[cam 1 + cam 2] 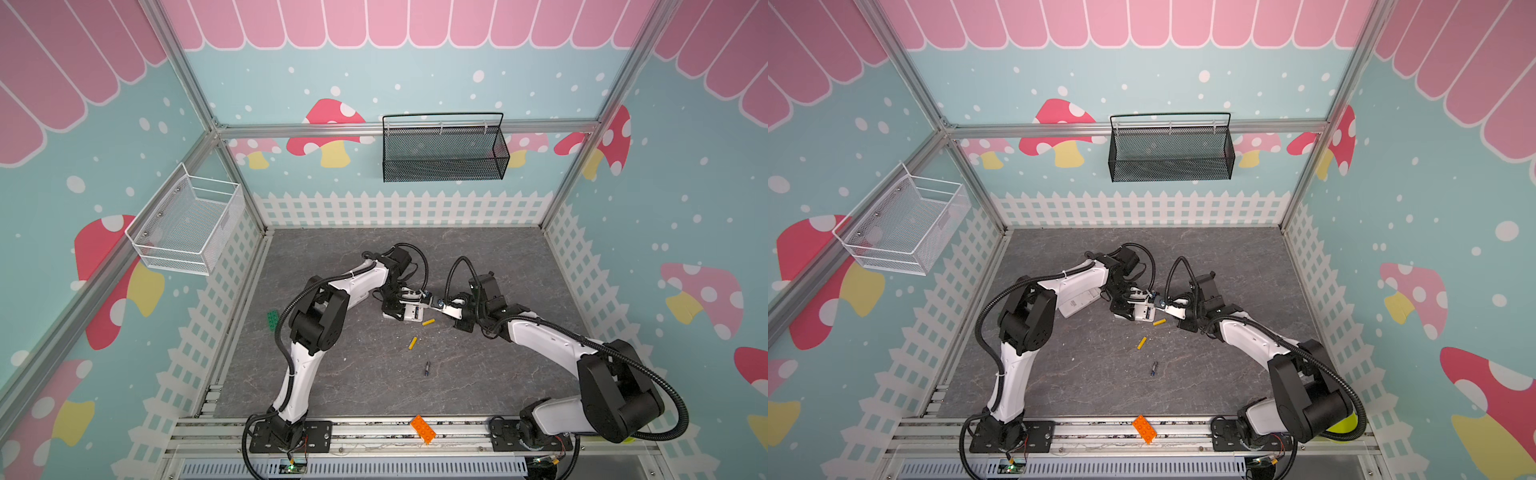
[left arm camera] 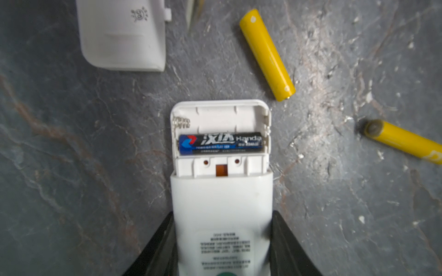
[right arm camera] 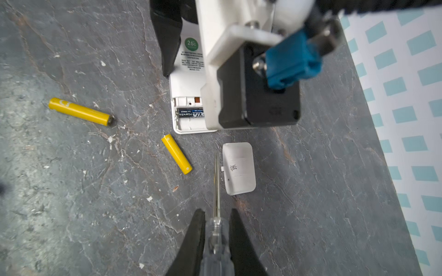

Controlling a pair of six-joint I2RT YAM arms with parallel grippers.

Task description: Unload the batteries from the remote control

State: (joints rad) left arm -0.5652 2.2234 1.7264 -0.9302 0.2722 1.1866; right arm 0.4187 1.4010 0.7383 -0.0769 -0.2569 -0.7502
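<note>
My left gripper [image 2: 222, 215] is shut on the white remote control [image 2: 221, 198], which lies on the table with its battery bay open. One black battery [image 2: 220, 143] sits in the bay; the slot beside it is empty. Two yellow batteries [image 2: 266, 53] [image 2: 404, 141] lie loose on the table past the remote's end. In both top views another black battery [image 1: 427, 368] [image 1: 1154, 368] lies nearer the front. My right gripper [image 3: 217, 212] is shut on a clear-handled screwdriver [image 3: 216, 181], whose tip is short of the remote [image 3: 186, 83], between a yellow battery [image 3: 177, 154] and the cover.
The white battery cover [image 3: 239, 168] lies beside the screwdriver tip. A green brick [image 1: 272, 320] sits at the table's left edge and an orange brick [image 1: 423, 429] on the front rail. A black mesh basket [image 1: 444, 149] and a white wire basket [image 1: 187, 224] hang on the walls.
</note>
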